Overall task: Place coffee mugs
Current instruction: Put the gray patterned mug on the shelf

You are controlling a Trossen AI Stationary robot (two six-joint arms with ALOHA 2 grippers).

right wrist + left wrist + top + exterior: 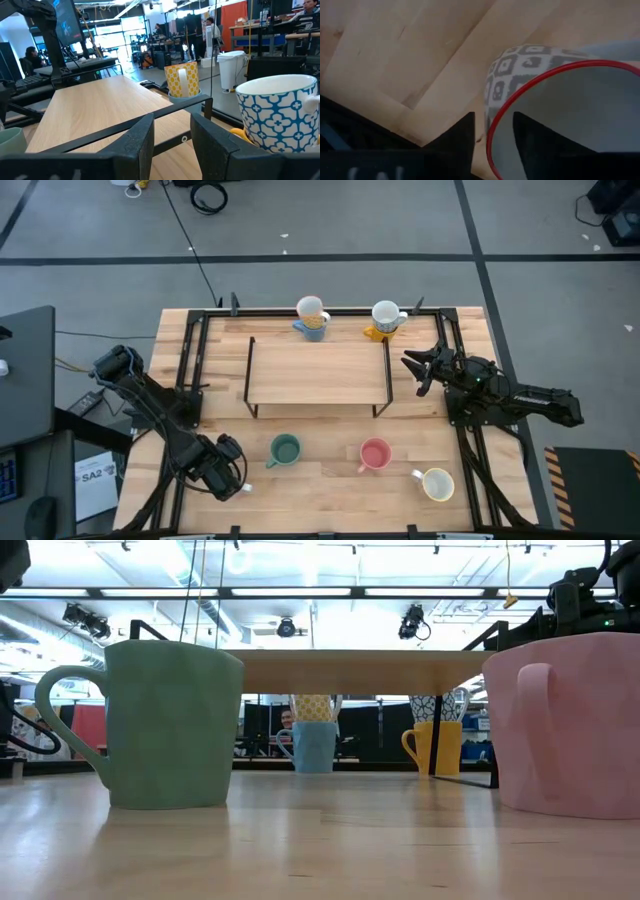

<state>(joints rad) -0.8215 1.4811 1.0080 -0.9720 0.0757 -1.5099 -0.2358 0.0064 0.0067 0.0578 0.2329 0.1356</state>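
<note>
Red-rimmed, grey-patterned mug [555,100] sits at the table's [330,470] front left corner; your left gripper [492,132] straddles its rim, one finger inside, one outside, not visibly clamped. Your right gripper [172,132] waits open beside the shelf [318,370]

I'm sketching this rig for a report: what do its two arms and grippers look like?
Both arms are dark, jointed links. The left gripper and the right gripper each end in two flat black tapered fingers. No markings are readable on them.
</note>
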